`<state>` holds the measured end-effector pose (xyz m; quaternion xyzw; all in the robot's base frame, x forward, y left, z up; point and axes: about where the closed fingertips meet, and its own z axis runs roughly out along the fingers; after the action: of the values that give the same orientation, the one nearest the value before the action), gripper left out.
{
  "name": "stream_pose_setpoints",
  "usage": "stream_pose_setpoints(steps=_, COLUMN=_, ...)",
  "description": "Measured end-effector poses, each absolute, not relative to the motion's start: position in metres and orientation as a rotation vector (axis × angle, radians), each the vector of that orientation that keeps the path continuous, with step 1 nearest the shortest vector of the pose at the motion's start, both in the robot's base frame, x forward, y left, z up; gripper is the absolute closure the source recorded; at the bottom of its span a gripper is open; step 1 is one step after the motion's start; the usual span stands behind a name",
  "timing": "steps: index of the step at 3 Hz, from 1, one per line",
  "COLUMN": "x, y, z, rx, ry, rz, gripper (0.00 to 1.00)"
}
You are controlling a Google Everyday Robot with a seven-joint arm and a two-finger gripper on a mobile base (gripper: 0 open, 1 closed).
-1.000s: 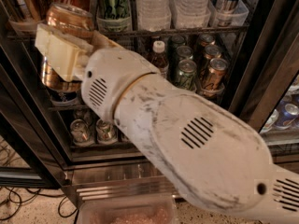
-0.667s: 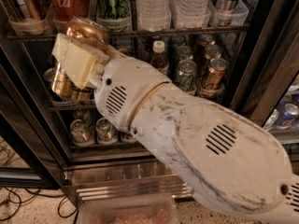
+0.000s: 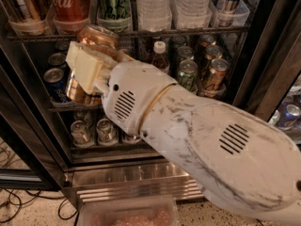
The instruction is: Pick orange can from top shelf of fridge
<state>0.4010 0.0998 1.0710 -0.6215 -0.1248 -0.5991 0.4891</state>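
Camera view: gripper (image 3: pixel 88 68) clamped tight around the orange can (image 3: pixel 97 35), which has slid right and nearer, now in front of the top shelf (image 3: pixel 197 31) rail, left side of the fridge (image 3: pixel 131 179); pick looks nearly done

The matt cream plastic end effector (image 3: pixel 87 69), held in front of the dark-framed glass-door fridge (image 3: pixel 263 65), is clamped on the tall copper-orange drink can (image 3: pixel 98 36), whose metal skin is glossy. The white plastic arm shell (image 3: pixel 225 145) is smooth but scuffed with grey marks. The dark wire top shelf (image 3: pixel 188 31) is dull metal and carries clear plastic trays (image 3: pixel 230 19). The slatted fridge base (image 3: pixel 131 182) is shiny stainless steel.
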Motion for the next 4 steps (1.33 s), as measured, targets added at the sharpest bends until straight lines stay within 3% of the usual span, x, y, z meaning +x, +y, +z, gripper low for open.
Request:
stream_pose_setpoints(steps=3, x=0.458, y=0.009, z=1.058, rx=-1.711, ry=-0.588, rz=-1.552, gripper=1.00)
stream_pose_setpoints(steps=4, x=0.444, y=0.022, z=1.050, rx=-1.705, ry=-0.666, rz=-1.481, gripper=1.00)
